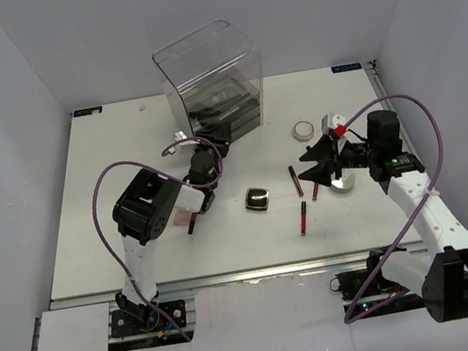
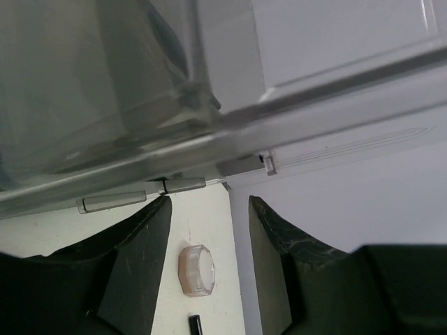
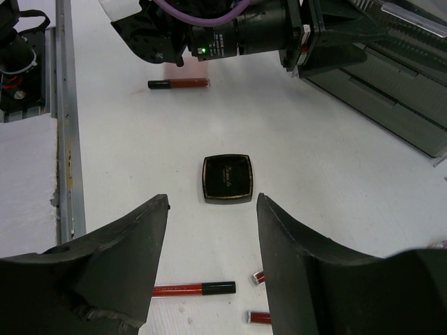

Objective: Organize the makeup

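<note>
My left gripper [image 1: 215, 148] [image 2: 206, 202] is open and empty, right at the front of the clear acrylic drawer box [image 1: 210, 81] [image 2: 105, 91]. Far beyond its fingers lies the white-pink jar [image 2: 195, 270] [image 1: 303, 131]. My right gripper [image 1: 311, 168] [image 3: 211, 199] is open and empty above the table, pointing at the black square compact [image 3: 227, 179] [image 1: 257, 199]. Red-and-black tubes lie near it [image 1: 302, 218] [image 1: 294, 181] [image 3: 193, 288]. Another tube [image 1: 193, 225] [image 3: 178, 84] lies by the pink palette [image 1: 187, 202], half hidden under my left arm. The silver tin [image 1: 342, 181] is partly hidden by my right arm. No brush shows.
The drawer box stands at the back middle, with dark drawers [image 3: 391, 98] at its base. My left arm [image 1: 146, 212] is folded over the table's left middle. White walls close in the table on three sides; a metal rail [image 1: 232, 275] runs along the near edge.
</note>
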Action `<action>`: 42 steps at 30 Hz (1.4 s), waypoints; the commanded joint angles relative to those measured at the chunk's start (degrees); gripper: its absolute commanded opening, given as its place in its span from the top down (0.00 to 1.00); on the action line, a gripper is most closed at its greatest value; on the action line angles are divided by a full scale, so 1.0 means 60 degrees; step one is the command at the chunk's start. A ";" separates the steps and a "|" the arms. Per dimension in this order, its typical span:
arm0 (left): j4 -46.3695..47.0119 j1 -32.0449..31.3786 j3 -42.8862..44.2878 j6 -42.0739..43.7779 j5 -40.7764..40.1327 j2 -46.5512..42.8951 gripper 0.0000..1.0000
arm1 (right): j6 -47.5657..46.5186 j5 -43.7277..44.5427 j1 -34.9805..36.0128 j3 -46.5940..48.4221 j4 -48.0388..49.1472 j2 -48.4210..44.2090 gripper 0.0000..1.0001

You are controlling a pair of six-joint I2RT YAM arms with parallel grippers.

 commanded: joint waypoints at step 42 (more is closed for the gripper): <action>-0.1040 0.0393 -0.0030 -0.2208 0.0936 -0.0171 1.00 | 0.1114 -0.1515 -0.1418 -0.0460 0.1092 -0.0564 0.42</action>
